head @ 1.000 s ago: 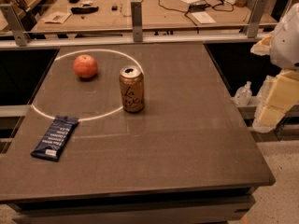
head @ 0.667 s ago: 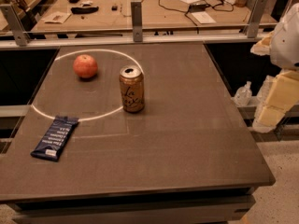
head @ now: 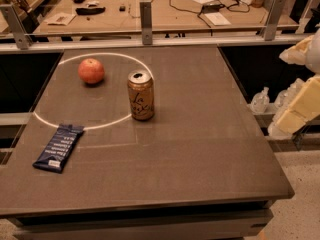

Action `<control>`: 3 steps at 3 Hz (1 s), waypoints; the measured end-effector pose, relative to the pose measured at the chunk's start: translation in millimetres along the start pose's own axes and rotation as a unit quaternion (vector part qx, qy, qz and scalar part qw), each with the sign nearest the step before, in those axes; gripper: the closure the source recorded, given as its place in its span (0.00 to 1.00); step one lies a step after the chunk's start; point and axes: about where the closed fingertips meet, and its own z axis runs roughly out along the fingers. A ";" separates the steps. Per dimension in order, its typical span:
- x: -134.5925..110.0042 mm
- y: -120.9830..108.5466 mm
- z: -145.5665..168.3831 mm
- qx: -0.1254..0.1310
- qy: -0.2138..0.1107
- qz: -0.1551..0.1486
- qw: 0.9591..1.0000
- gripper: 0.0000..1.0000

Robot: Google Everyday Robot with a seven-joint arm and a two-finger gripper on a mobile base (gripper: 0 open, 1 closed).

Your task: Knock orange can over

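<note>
The orange can [head: 141, 95] stands upright on the dark table [head: 200, 149], a little left of the middle, on the edge of a white painted circle [head: 60, 124]. It is golden-orange with dark cursive lettering and a silver top. My gripper [head: 296, 110] is a cream-coloured shape at the right edge of the view, beyond the table's right side and well apart from the can.
A reddish-orange apple [head: 91, 71] sits inside the circle at the back left. A dark blue snack bar [head: 58, 147] lies near the table's left front. A metal rail [head: 146, 15] and a cluttered wooden bench [head: 165, 14] stand behind the table.
</note>
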 end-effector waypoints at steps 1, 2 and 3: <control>6.6 0.0 -1.3 0.004 -0.079 0.080 0.994 0.00; 6.5 1.0 -7.2 0.027 -0.159 0.144 0.976 0.00; 3.6 -5.2 2.4 0.044 -0.236 0.175 0.955 0.00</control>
